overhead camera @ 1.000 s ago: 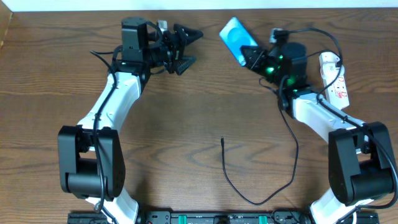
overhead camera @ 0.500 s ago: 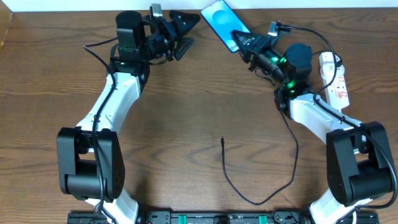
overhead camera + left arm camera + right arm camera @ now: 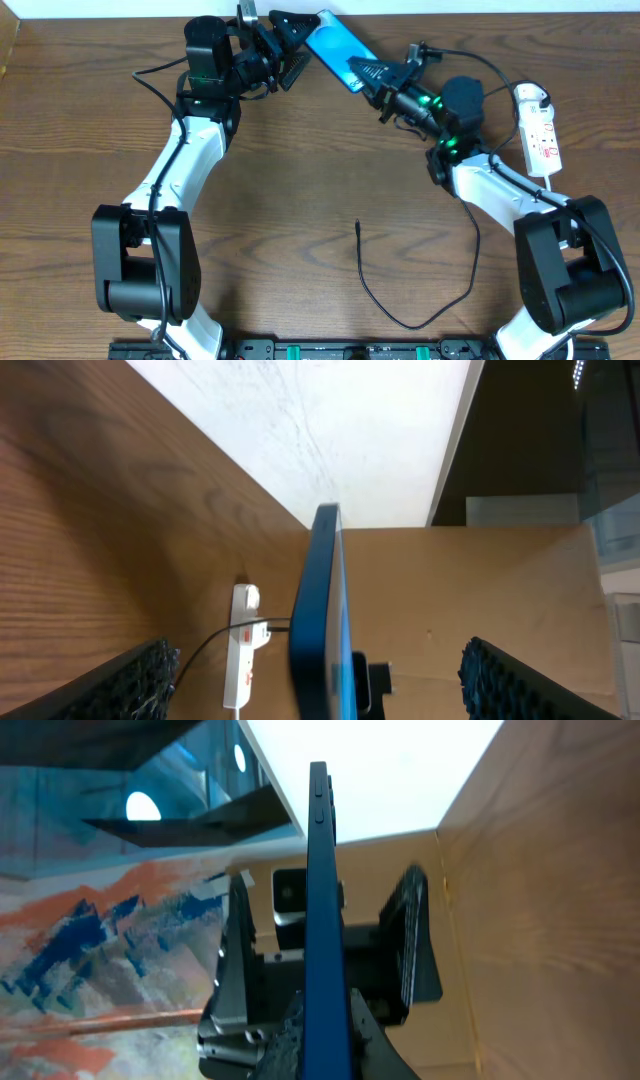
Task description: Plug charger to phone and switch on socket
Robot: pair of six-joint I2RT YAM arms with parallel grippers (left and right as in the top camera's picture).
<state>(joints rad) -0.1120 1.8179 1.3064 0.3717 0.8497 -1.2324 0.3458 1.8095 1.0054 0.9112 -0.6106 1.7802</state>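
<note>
Holding the phone (image 3: 335, 45) flat in my right gripper (image 3: 365, 75) at 12 o'clock, I have my left gripper (image 3: 310, 42) spread wide around its far end. The charger (image 3: 358, 240) lies loose near the table's centre, not yet plugged in. The socket (image 3: 540, 140) sits untouched at 3 o'clock. I judge both plugging and switching are left.

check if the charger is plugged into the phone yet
Not plugged in: the charger ends loose on the table, far from the phone held in the right gripper.
</note>
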